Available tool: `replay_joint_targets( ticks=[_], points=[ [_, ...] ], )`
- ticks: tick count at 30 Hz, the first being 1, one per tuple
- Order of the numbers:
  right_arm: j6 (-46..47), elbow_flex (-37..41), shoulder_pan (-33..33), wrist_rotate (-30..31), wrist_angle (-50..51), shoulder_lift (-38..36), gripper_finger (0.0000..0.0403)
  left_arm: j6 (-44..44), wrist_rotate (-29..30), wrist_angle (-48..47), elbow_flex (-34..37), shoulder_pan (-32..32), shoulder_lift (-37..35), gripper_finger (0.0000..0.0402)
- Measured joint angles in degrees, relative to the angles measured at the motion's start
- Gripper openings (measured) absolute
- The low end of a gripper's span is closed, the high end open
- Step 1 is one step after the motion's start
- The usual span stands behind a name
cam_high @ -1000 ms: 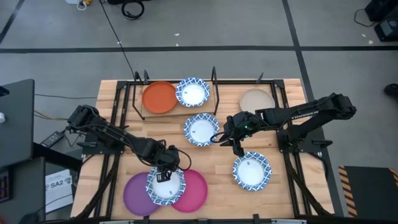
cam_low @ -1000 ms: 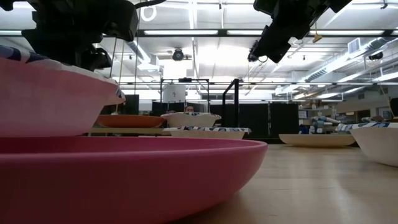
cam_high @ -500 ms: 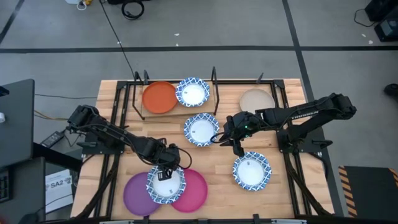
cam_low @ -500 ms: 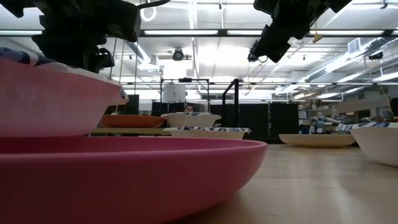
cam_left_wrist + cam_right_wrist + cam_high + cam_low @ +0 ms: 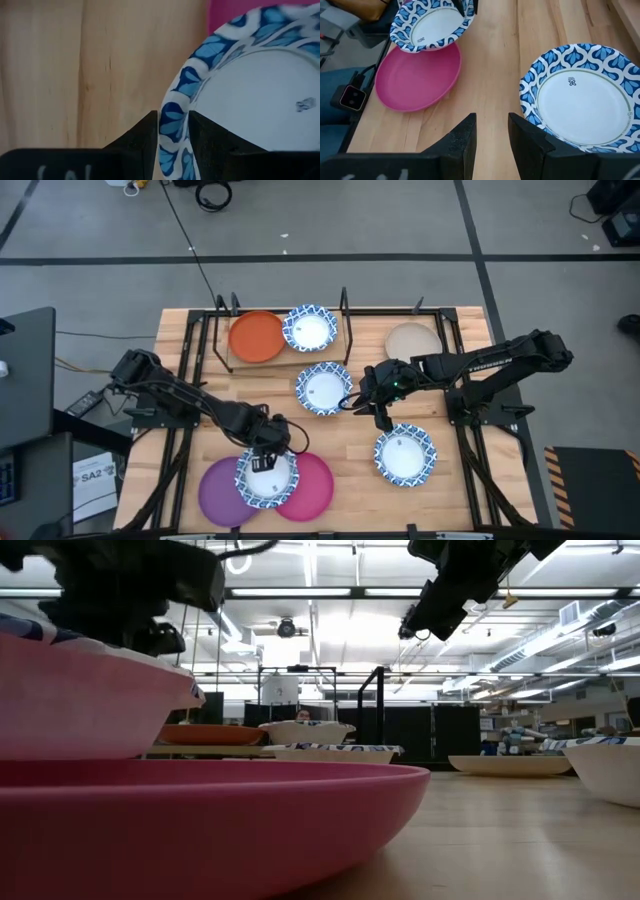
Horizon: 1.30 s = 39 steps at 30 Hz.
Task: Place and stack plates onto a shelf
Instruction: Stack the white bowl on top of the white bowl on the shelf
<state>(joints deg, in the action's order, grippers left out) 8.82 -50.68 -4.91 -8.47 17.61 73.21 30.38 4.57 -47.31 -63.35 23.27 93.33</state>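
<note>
i see my left gripper (image 5: 268, 464) at the near edge of the table (image 5: 350, 450), fingers (image 5: 145, 132) part open around the rim of a blue-and-white plate (image 5: 266, 477), one finger inside the rim and one outside in the left wrist view. that plate sits over the purple plate (image 5: 220, 492) and the pink plate (image 5: 312, 485), overlapping both; in the right wrist view it looks tilted, its far side raised off the pink one. my right gripper (image 5: 383, 421) hovers mid-table with its fingers (image 5: 462, 137) parted and nothing between them, between the centre blue-and-white plate (image 5: 323, 388) and the near-right blue-and-white plate (image 5: 404, 455); the centre plate lies flat on the wood just beside the fingers in the right wrist view. the shelf (image 5: 285, 356) stands at the far side of the table, holding the orange plate (image 5: 256, 336) and another blue-and-white plate (image 5: 310, 328) side by side, touching or nearly so. the beige plate (image 5: 412, 341) lies alone on the far right of the table, off the shelf. low view mostly blocked by the pink plate rim up close.
</note>
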Motion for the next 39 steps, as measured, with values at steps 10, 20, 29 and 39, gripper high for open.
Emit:
replay_joint_targets(
  ticks=[10,20,29,39],
  points=[
    [0.0,0.0,0.0,0.0,0.0,0.0,0.0117,-0.9,-0.4,0.3,0.0,-0.1,2.3,0.0116],
    [0.0,0.0,0.0,0.0,-0.4,0.0,0.0117,-1.1,-0.7,0.3,0.0,-0.3,2.1,0.0046],
    [0.0,0.0,0.0,0.0,-0.4,0.0,0.0117,-1.1,-1.1,0.2,0.0,-0.3,1.6,0.0023],
    [0.0,0.0,0.0,0.0,-0.8,0.0,0.0117,-1.0,-1.4,0.0,0.0,-0.3,-2.4,0.0021]
  ],
)
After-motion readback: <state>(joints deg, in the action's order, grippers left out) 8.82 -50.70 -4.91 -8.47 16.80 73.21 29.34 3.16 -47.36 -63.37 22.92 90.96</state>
